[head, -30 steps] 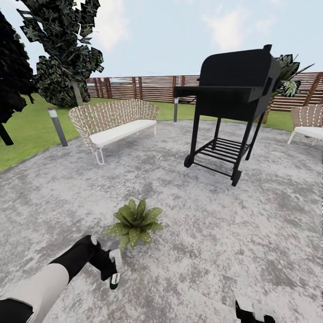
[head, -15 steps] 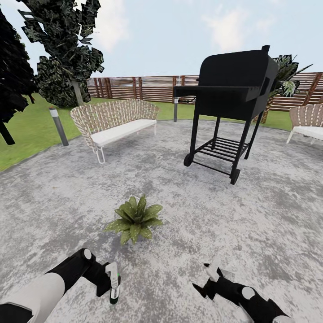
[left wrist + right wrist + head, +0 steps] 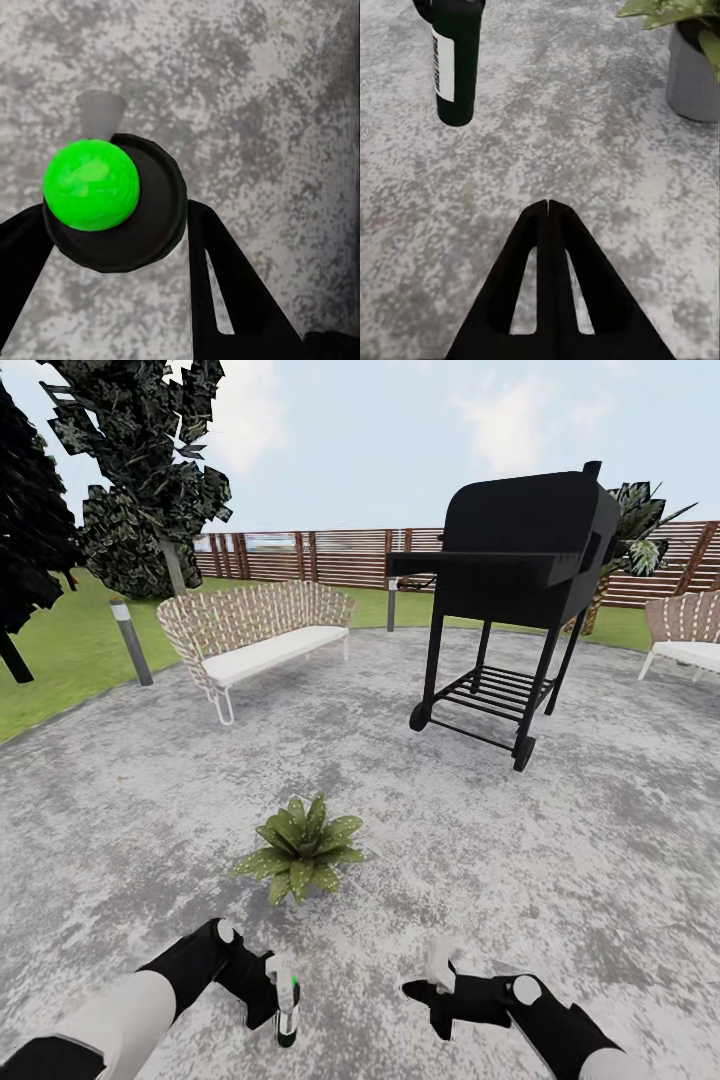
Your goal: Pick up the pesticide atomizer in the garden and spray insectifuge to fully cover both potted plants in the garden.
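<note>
One potted plant [image 3: 300,850], a low green rosette, stands on the grey patio just ahead of both arms. Whitish specks of insectifuge [image 3: 336,830] dot its leaves. Its grey pot [image 3: 694,75] shows in the right wrist view. My left gripper [image 3: 281,1002] is shut on the pesticide atomizer [image 3: 287,1010], held upright below the plant. From the left wrist the atomizer [image 3: 112,202] shows its dark round top with a bright green dot between my fingers [image 3: 225,277]. My right gripper [image 3: 432,978] is shut and empty, a short way right of the bottle [image 3: 454,64]; its fingers [image 3: 547,247] are pressed together.
A black barbecue grill [image 3: 520,590] stands on wheels at the back right of the patio [image 3: 560,880]. A wicker bench [image 3: 250,630] and a grey bollard lamp [image 3: 130,642] stand at the back left by the lawn. Another wicker seat [image 3: 688,630] is far right, before the wooden fence [image 3: 330,555].
My left arm has swung down and to the right with the atomizer, away from the plant. My right arm has risen into the head view and moved left towards the bottle.
</note>
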{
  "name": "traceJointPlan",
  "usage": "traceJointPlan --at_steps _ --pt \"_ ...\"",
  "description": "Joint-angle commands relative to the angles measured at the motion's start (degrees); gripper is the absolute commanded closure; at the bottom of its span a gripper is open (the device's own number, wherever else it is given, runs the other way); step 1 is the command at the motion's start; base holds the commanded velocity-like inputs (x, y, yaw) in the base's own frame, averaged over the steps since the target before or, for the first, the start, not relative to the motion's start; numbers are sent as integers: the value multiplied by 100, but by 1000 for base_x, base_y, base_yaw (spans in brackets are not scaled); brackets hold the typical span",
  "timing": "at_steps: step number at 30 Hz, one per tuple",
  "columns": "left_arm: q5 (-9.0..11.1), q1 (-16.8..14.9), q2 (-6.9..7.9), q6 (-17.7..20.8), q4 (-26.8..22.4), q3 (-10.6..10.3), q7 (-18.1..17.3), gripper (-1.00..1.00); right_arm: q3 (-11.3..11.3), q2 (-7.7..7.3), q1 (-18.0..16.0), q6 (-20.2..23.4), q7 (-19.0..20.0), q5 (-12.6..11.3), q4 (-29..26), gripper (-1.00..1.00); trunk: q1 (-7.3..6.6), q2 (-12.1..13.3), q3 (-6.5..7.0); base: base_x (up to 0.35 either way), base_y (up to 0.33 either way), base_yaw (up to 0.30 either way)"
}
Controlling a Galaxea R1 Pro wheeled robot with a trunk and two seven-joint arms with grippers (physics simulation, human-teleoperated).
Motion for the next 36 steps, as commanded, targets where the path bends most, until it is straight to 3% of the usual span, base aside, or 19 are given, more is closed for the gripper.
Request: traceJointPlan --at_steps 1,6,8,12,16,22,30,36 --pt "-47 0 -47 -4 -11 4 -26 100 9 42 -2 -24 39 42 -25 100 -1 -2 -5 0 0 0" --pt "-40 7 -166 -52 55 -42 -32 100 9 305 -2 -17 88 54 -101 100 -1 -2 -5 0 0 0" --pt "-53 48 -276 -330 67 -49 -32 100 15 412 -2 -22 89 58 -95 100 -1 -2 -5 0 0 0" --pt "-47 117 -323 -420 68 -74 7 100 18 471 -2 -24 86 55 -94 100 -1 -2 -5 0 0 0" --pt "-51 134 -589 -427 236 -90 702 100 18 574 -2 -24 81 61 -95 100 -1 -2 -5 0 0 0" --pt "-45 140 -743 -448 275 -92 748 100 18 595 -2 -24 73 66 -95 100 -1 -2 -5 0 0 0" --pt "-27 141 -777 -488 270 -87 681 100 1 563 -2 -33 55 79 -68 100 -1 -2 -5 0 0 0" --pt "-17 141 -862 -763 275 -84 680 100 0 527 -2 -33 52 79 -60 100 -1 -2 -5 0 0 0"
